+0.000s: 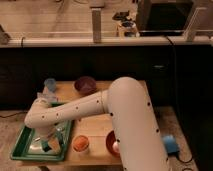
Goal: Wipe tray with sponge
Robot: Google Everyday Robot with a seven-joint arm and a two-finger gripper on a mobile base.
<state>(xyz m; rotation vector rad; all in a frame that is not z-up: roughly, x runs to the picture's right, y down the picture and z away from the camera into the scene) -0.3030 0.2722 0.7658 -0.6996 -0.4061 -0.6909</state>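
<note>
1. Sponge (51, 145) is hard to make out in the tray; the tan piece low over its floor is part of the gripper (46, 142).
2. The gripper is pointing steeply down into the tray. The white arm (80, 110) is bending across from the right, probably so that the gripper can grasp the sponge, as wiping needs.
3. Whether the gripper is clamping the sponge or only meeting it, I cannot tell, as the two are overlapping.
4. The tray is sitting at the front left corner of the table (95, 151). Its raised sides are likely helping to keep the sponge inside during a stroke.
5. A blue cup (50, 84) and a dark bowl (85, 85) are standing behind the tray, apart from it. An orange thing (81, 143) is sitting just beside the tray's right wall, with a red bowl (112, 142) further right.
6. Grasping the sponge seems to be the step going on, at the near end of the tray.
7. A stroke toward the far end would be calling for steady downward pressure. The arm should be staying clear of the orange thing, which is sitting close enough to get knocked.
</note>
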